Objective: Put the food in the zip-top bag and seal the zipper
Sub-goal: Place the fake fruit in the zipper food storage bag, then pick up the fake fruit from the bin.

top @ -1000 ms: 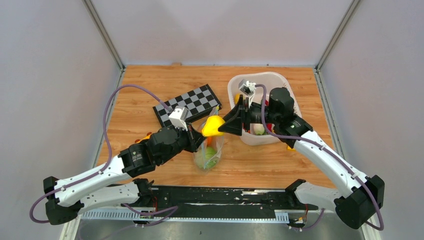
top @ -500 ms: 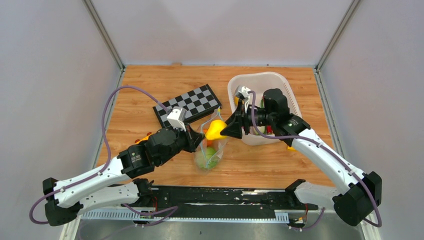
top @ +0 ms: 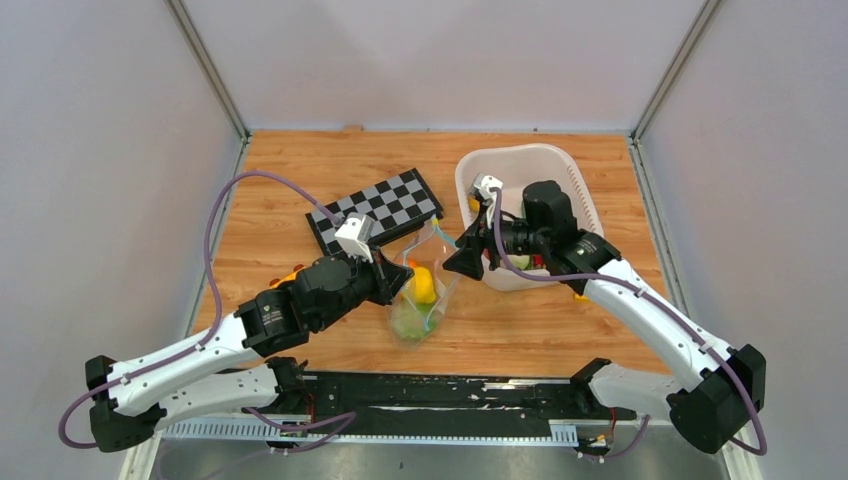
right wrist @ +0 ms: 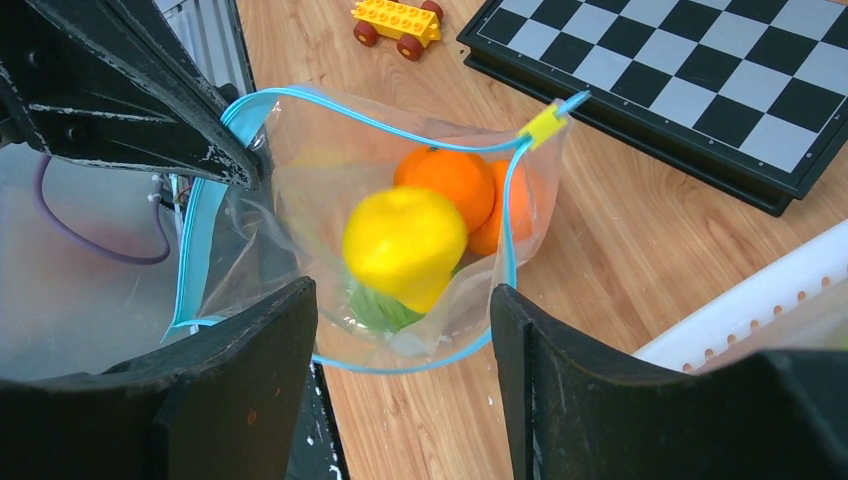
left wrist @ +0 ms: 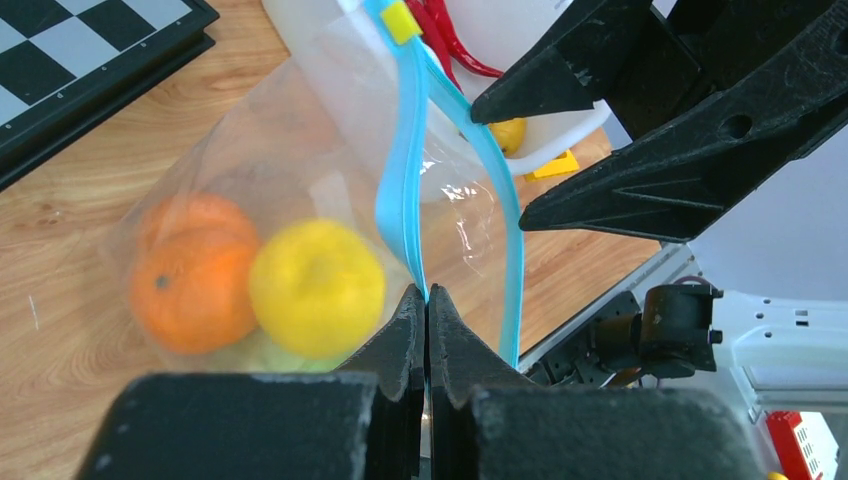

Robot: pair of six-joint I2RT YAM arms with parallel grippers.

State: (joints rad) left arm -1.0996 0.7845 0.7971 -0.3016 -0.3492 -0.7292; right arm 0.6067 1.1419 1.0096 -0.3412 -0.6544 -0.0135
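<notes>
The clear zip-top bag (top: 420,302) hangs open by its mouth. My left gripper (top: 392,280) is shut on one side of the teal zipper (left wrist: 400,185), its pads (left wrist: 408,320) pinching the strip. My right gripper (top: 455,256) is open and empty just above the bag's mouth, right of it. A yellow lemon (right wrist: 405,245) sits inside the bag, blurred, on top of an orange (right wrist: 452,182) and a green cabbage (right wrist: 375,306). The lemon (left wrist: 316,288) and the orange (left wrist: 190,275) also show through the plastic in the left wrist view. The zipper's yellow slider (right wrist: 543,124) sits at one end.
A white basket (top: 560,165) stands behind my right arm, with a red pepper (left wrist: 450,45) and a yellow fruit (left wrist: 508,133) in it. A chessboard (top: 375,208) lies at the back left. A yellow toy car (right wrist: 397,20) lies by my left arm.
My right gripper held the yellow lemon over the bag's mouth, then opened. The lemon has dropped into the bag. My left gripper has kept its hold on the zipper.
</notes>
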